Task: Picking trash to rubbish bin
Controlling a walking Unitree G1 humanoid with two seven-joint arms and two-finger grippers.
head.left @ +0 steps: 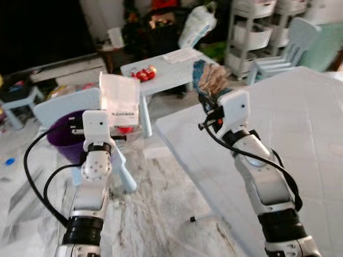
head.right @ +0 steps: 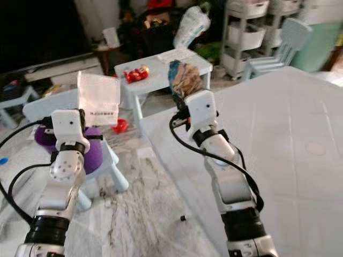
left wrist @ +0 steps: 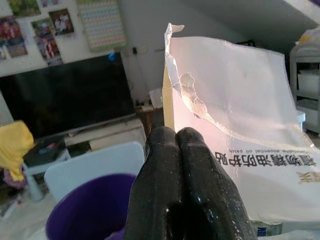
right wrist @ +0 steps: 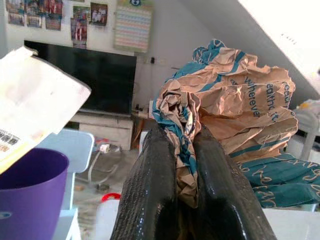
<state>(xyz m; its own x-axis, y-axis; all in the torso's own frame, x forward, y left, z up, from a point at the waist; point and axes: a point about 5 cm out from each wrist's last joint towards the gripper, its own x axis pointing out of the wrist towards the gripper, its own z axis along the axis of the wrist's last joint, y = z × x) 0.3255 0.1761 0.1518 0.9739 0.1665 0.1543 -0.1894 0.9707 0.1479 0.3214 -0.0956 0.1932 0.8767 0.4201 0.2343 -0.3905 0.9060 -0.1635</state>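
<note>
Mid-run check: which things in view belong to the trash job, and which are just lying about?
Job:
- white torn packet, in left tool
- crumpled brown-and-teal paper bag, in right tool
- purple bin

Lying about:
- red items on the small table
- pale blue chair

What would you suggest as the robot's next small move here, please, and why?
Probably let the left gripper move left and release its white packet into the purple bin. That packet is pinched between the fingers and already hangs near the bin, to the right of it, while the right gripper, shut on the crumpled brown and teal paper, looks farther off over the white table.
</note>
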